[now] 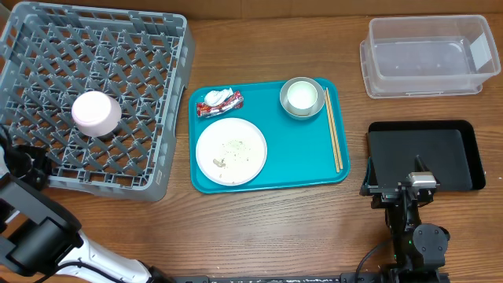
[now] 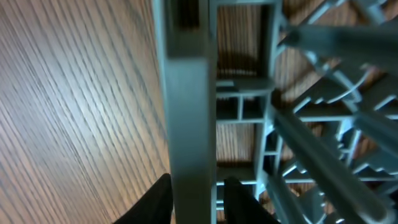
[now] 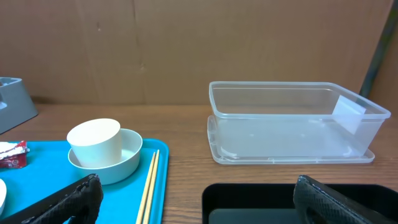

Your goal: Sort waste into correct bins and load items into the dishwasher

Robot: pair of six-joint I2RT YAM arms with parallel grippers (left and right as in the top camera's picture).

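On the wooden surface point(image 1: 259, 228) there are several containers. The gray dish rack point(image 1: 94, 94) stands at the far left and holds only one pink cup point(image 1: 96, 112), upside down near the middle. The left arm point(image 1: 35, 228) reaches to the near-left edge of this rack. In the left wrist view the left jaws stand on both sides of the rack rim point(image 2: 193, 93) and are closing on it. The teal tray point(image 1: 271, 177) lies in the middle of the surface. On it are a white plate point(image 1: 230, 151) with some crumbs, a crumpled red and white wrapper point(image 1: 219, 102) just behind the plate, a bowl point(image 1: 302, 97) with a white cup point(image 3: 94, 143) standing inside it, and a pair of chopsticks point(image 1: 333, 140) along the right side of the tray. The clear bin point(image 1: 428, 56) at the far right has nothing visible in it. The black bin point(image 1: 424, 153) is nearer, just in front of the right arm point(image 1: 416, 228), and also shows no content. The right jaws are released, spread wide apart, and hold nothing.
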